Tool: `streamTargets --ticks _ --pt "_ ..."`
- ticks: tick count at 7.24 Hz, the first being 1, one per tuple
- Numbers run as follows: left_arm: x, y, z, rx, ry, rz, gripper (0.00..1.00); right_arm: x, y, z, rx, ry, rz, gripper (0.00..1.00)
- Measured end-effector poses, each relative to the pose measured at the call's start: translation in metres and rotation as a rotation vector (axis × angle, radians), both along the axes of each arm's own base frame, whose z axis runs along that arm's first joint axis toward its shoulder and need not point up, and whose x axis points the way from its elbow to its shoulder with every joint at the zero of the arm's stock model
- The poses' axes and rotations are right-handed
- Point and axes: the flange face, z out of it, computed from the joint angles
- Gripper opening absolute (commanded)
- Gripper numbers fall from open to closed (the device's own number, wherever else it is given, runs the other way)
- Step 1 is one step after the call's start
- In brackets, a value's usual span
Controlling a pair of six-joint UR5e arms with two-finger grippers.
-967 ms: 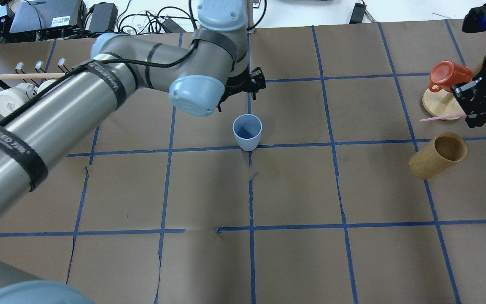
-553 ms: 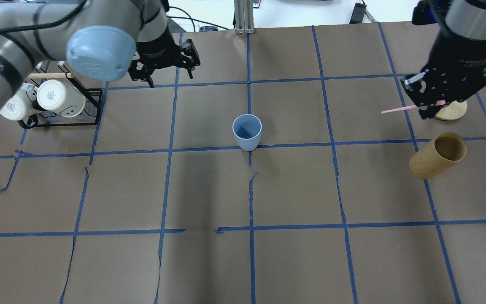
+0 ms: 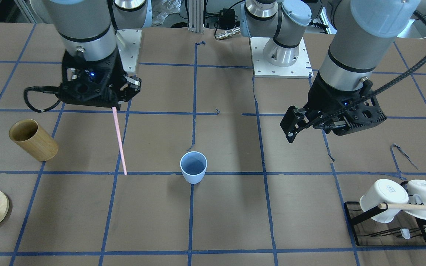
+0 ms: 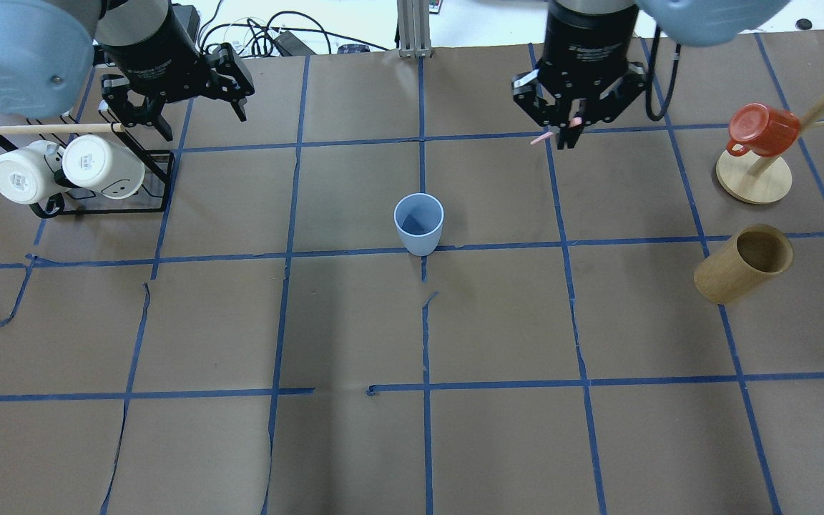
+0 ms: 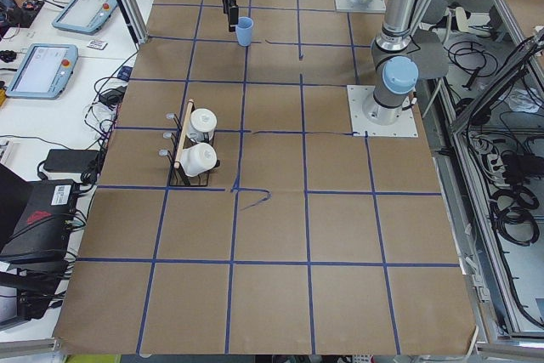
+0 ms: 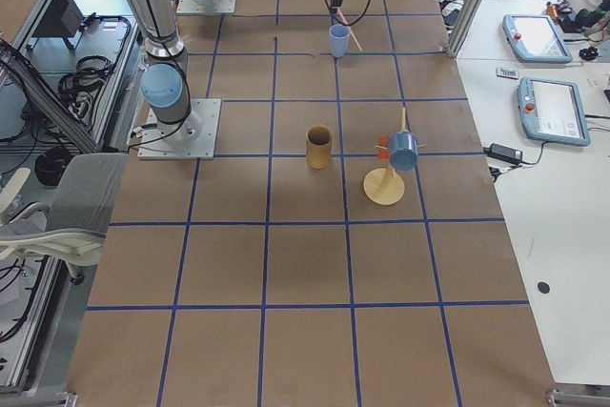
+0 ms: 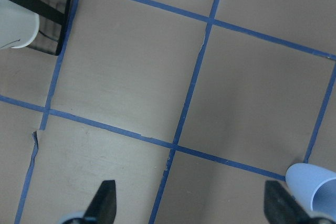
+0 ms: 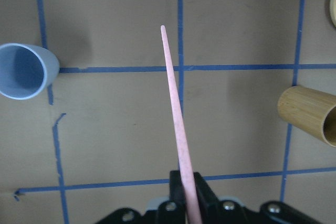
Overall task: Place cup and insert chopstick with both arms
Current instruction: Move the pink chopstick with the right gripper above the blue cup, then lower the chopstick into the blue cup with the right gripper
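Tan cup (image 4: pixel 741 265), red mug (image 4: pixel 761 127), white mugs (image 4: pixel 101 166)

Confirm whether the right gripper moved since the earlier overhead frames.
Yes. The right gripper, holding the chopstick, shifted toward the view's left, away from the wooden stand, nearer the cup.

Left gripper (image 4: pixel 201 120) aloft, fingers wide apart; right gripper (image 3: pixel 114 106) fingers tight on chopstick (image 3: pixel 119 144).

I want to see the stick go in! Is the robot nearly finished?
About halfway. Done: the blue cup stands upright on the table, and the left hand is open and away from it. In hand: the right hand grips the pink chopstick, off to the cup's side. Left: bring the chopstick over the cup and put it in.
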Motion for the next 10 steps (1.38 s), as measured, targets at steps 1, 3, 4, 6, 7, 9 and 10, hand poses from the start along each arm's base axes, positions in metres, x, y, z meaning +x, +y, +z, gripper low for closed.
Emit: streamTargets --ticks 1,3,4,6,7,9,10 --pt "0.003 0.004 0.004 0.005 -0.003 -0.016 1.00 0.032 0.000 -0.009 -0.006 -0.015 -0.024 0.15" --pt "0.012 0.009 0.008 0.021 -0.003 -0.046 1.00 0.089 0.015 -0.028 0.000 -0.010 -0.053 0.15" --pt "0.014 0.019 0.013 0.054 -0.004 -0.058 1.00 0.110 0.027 -0.034 0.008 -0.003 -0.052 0.15" --pt "0.015 0.042 0.022 0.120 -0.007 -0.084 1.00 0.128 0.034 -0.044 0.024 -0.002 -0.062 0.15" --pt "0.015 0.048 0.024 0.135 -0.006 -0.099 1.00 0.132 0.032 -0.055 0.039 0.005 -0.067 0.15" --pt "0.016 0.052 0.025 0.146 0.001 -0.106 1.00 0.137 0.029 -0.072 0.065 0.014 -0.066 0.14" --pt "0.018 0.052 0.026 0.145 0.004 -0.103 1.00 0.141 0.031 -0.076 0.071 0.016 -0.062 0.14"
